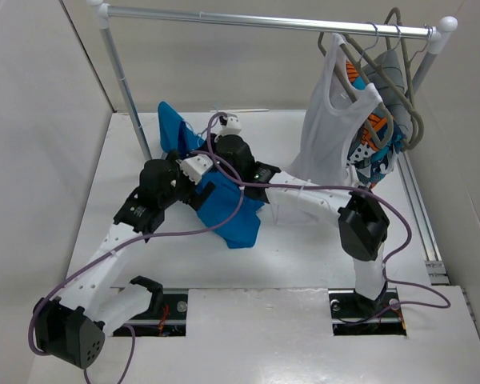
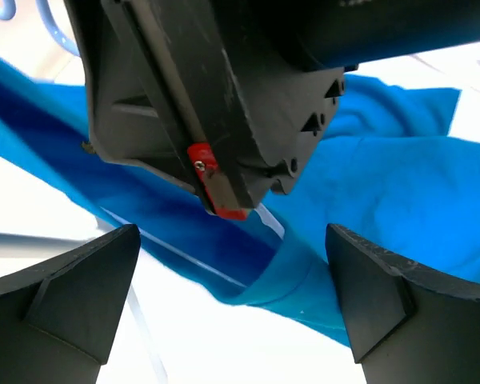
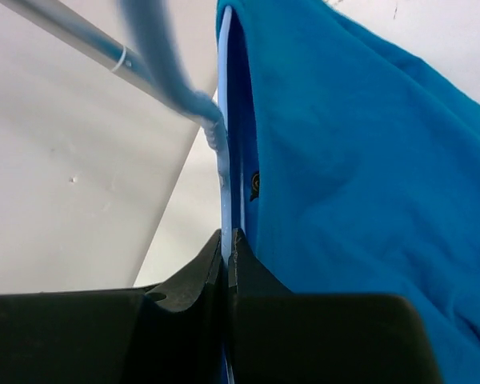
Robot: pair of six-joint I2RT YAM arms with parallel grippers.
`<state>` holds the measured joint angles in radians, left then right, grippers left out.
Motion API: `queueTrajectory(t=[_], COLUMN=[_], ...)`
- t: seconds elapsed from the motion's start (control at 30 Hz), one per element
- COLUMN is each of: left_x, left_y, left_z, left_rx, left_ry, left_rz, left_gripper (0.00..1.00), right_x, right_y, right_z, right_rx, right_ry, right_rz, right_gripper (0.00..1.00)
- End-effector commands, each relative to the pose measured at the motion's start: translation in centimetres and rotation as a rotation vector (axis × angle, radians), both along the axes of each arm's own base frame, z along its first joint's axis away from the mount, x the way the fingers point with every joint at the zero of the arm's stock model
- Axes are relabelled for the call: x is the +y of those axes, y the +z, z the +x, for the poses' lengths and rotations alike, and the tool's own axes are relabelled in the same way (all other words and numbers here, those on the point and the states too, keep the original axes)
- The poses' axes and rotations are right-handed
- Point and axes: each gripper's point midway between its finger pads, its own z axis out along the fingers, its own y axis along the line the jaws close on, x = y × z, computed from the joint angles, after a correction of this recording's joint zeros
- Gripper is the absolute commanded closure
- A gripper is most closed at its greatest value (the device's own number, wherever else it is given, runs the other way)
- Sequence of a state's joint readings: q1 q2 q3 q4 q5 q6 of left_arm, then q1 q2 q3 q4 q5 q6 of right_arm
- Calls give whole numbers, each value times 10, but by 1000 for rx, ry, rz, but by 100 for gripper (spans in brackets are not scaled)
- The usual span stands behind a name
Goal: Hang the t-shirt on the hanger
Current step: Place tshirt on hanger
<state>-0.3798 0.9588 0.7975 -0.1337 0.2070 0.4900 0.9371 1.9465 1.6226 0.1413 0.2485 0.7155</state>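
Note:
The bright blue t-shirt lies bunched on the table's middle left, with one part raised at the back. My right gripper reaches left over it. In the right wrist view it is shut on the thin pale hanger wire, with the hanger's hook above and the shirt draped right beside the wire. My left gripper is open just below the right one. In the left wrist view it is empty, with the shirt and the hanger wire ahead of it.
A clothes rail spans the back, with its left post standing close to the left of the shirt. At the rail's right end hang a white tank top, an orange-and-blue patterned garment and thicker grey hangers. Walls enclose the table.

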Motion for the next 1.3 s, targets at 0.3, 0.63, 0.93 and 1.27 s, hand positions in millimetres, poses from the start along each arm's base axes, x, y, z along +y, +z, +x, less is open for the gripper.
queueTrajectory(t=[0.3, 0.63, 0.93, 1.27], left_x=[-4, -3, 14, -15], left_y=[-42, -56, -59, -28], left_z=[-24, -30, -24, -38], left_rx=[162, 246, 244, 305], left_ry=[-65, -63, 33, -14], left_rz=[38, 54, 164, -56], left_gripper=[59, 0, 64, 100], right_x=[15, 11, -1, -6], right_y=[56, 66, 79, 82], right_z=[0, 4, 2, 4], right_rx=[-81, -99, -124, -221], right_ry=[38, 29, 0, 29], right_rz=[149, 171, 170, 77], right_gripper=[100, 100, 100, 98])
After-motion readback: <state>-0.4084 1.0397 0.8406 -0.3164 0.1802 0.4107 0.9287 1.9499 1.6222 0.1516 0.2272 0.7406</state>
